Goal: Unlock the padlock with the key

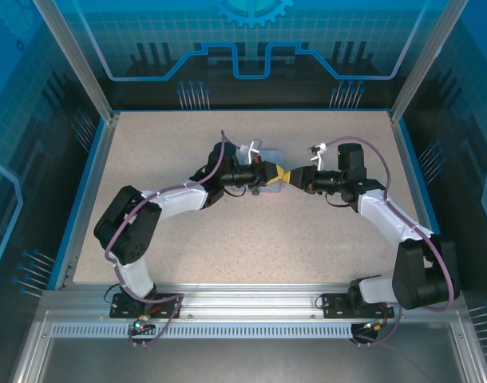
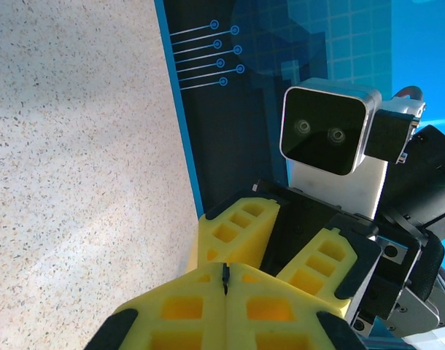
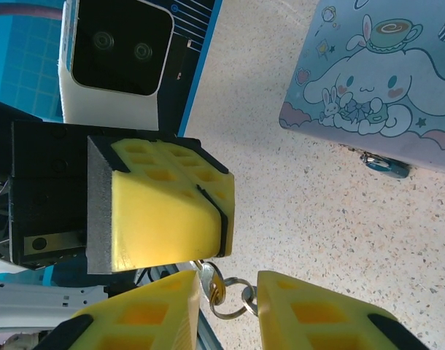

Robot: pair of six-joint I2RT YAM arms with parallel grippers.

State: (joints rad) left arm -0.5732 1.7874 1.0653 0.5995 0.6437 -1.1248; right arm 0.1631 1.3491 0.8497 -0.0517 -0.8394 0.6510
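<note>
No legible text, numbers or brand marks anywhere; tin [image 3: 376,80] lid carries cartoon picture, no lettering.

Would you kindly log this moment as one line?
left gripper: shut on key | right gripper: open around brassy ringed piece | tin: nearby

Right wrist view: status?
Left gripper shut, likely on the key, rings dangling. Right gripper open around it. Tin off to the side, not obstructing.
</note>
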